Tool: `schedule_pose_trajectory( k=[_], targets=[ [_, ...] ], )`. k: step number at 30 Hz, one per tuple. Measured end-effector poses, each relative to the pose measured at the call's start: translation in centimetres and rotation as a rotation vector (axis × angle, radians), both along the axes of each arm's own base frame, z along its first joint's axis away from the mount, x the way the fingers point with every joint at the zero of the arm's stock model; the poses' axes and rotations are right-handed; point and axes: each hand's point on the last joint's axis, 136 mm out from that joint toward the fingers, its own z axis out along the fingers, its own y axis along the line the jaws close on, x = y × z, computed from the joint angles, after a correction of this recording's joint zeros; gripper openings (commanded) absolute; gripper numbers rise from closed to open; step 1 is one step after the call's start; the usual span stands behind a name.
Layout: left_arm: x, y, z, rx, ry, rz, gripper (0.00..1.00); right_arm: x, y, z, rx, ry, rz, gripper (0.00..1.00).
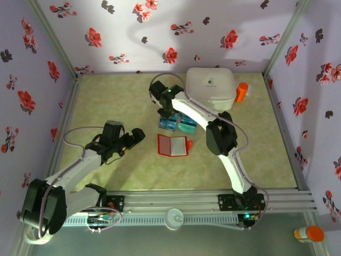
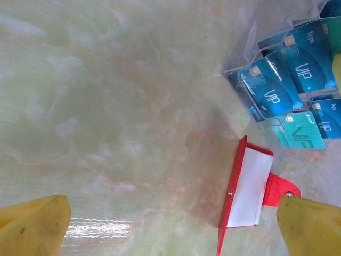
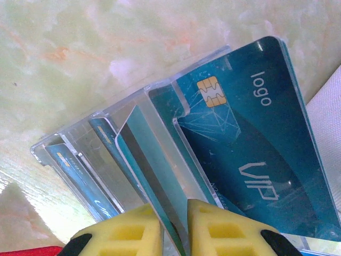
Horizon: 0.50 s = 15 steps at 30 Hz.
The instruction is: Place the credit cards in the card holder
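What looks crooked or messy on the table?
One teal card leans slantwise in the clear stand, out of line with the other cards, with the right gripper part open around its edge. The red wallet lies open with one cover standing up. Nothing looks spilled or broken.
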Motion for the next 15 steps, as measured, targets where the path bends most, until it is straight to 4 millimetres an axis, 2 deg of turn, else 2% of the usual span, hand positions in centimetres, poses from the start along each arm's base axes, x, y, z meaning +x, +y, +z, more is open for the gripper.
schedule_pose_trajectory(
  k=[3, 15],
  targets=[
    [-0.08, -0.09, -0.15, 0.002, 0.005, -0.003, 1.0, -0.05, 0.05, 0.02, -0.006, -0.003, 0.008, 0.24],
    [-0.37, -0.52, -0.62, 0.01, 0.02, -0.018, 1.0, -0.01, -0.03, 0.12, -0.022, -0.016, 0.007, 0.23]
  ],
)
